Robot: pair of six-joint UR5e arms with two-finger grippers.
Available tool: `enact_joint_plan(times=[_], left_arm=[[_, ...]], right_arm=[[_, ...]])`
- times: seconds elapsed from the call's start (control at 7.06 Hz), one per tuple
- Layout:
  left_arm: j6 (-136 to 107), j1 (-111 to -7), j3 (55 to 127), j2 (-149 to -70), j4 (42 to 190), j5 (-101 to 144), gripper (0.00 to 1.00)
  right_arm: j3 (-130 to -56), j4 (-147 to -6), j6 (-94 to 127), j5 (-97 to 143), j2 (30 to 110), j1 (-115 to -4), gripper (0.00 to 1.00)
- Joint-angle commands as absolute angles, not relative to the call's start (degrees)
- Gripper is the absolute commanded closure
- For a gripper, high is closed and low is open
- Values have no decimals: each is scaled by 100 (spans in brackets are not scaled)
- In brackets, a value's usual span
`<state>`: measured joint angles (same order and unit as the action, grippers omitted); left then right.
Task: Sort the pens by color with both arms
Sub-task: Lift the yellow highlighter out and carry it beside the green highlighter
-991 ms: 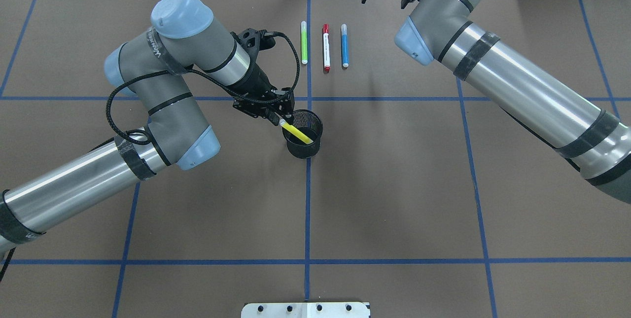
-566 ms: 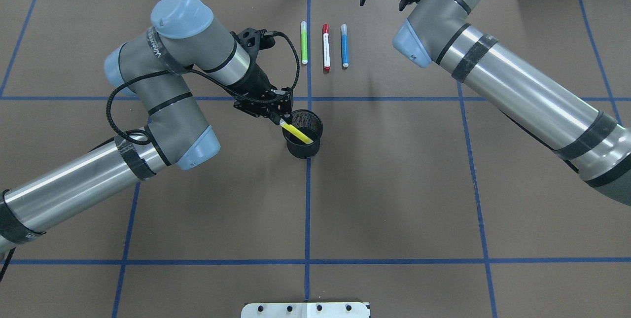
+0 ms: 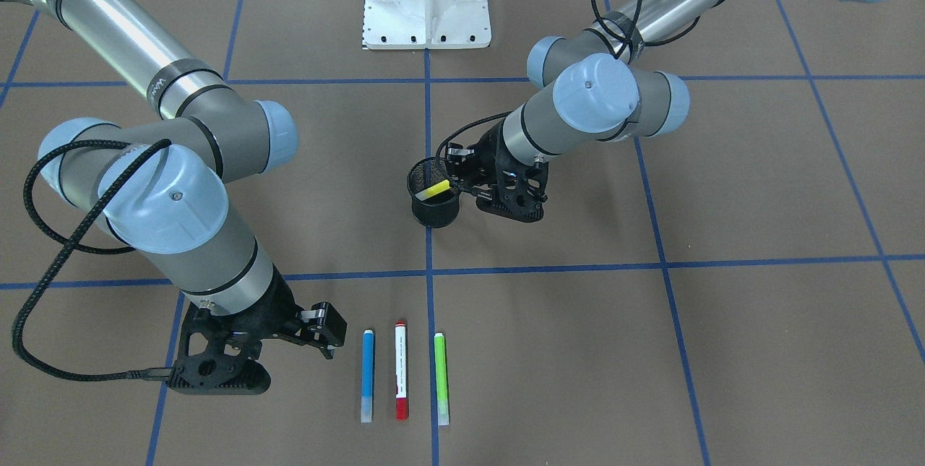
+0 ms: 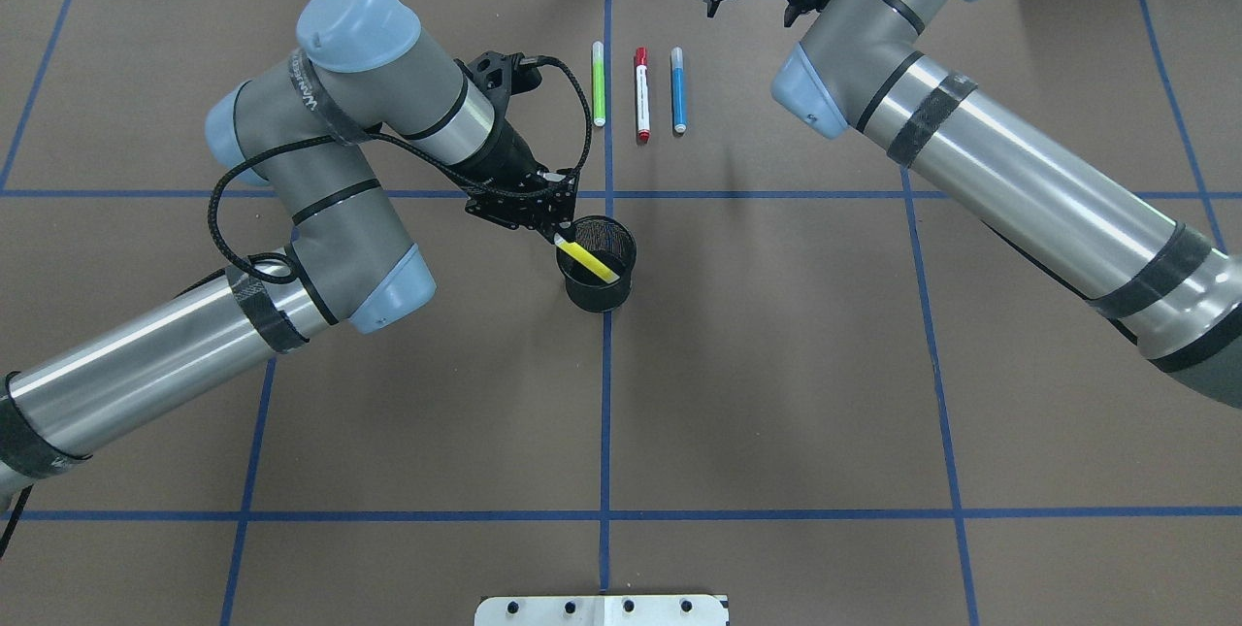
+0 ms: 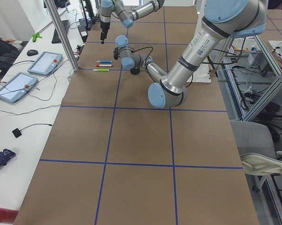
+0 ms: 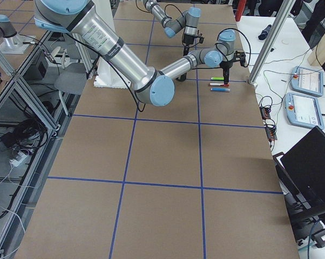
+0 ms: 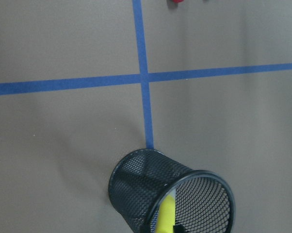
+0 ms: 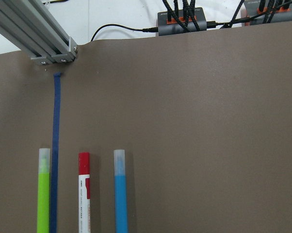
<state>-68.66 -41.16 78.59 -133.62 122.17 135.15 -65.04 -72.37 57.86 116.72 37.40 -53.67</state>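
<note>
The yellow pen leans slantwise inside the black mesh cup, its upper end at the left gripper, which pinches it. Beyond the cup, the right gripper hangs spread above the brown table with blue tape lines.

The yellow pen has its lower end hidden in the mesh cup. The right wrist view's bottom edge cuts off the green pen, red-capped marker and blue pen.
</note>
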Motion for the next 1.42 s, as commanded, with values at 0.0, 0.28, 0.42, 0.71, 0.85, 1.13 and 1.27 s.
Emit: enact_joint_plan(times=[0.0, 0.28, 0.42, 0.71, 0.85, 1.13, 1.27], left_arm=[[-7022, -4122, 7884, -13447, 12217, 13518, 96], [-7434, -4253, 8084, -13526, 12191, 13518, 100], [-7444, -4411, 8269, -13492, 12130, 13544, 100], [-7436, -4788, 8795, -13369, 11833, 13570, 100], [-7436, -5060, 9041, -13394, 11447, 13744, 100], [-7418, -5657, 9255, -13403, 11470, 13398, 100], [-7409, -5704, 9429, -13290, 11470, 12524, 100]], right_arm=[[-6504, -7233, 5766, 11672, 3753, -5370, 0], [-6504, -7233, 5766, 11672, 3744, -5370, 0], [-6574, -7251, 5774, 11672, 3744, -5370, 0], [-7046, -7443, 5809, 11698, 3788, -5475, 0], [-7223, -7566, 5827, 11811, 3788, -5658, 0], [-7417, -8669, 5775, 13021, 3806, -6193, 0], [-7601, -9110, 5722, 13104, 3893, -6266, 0]])
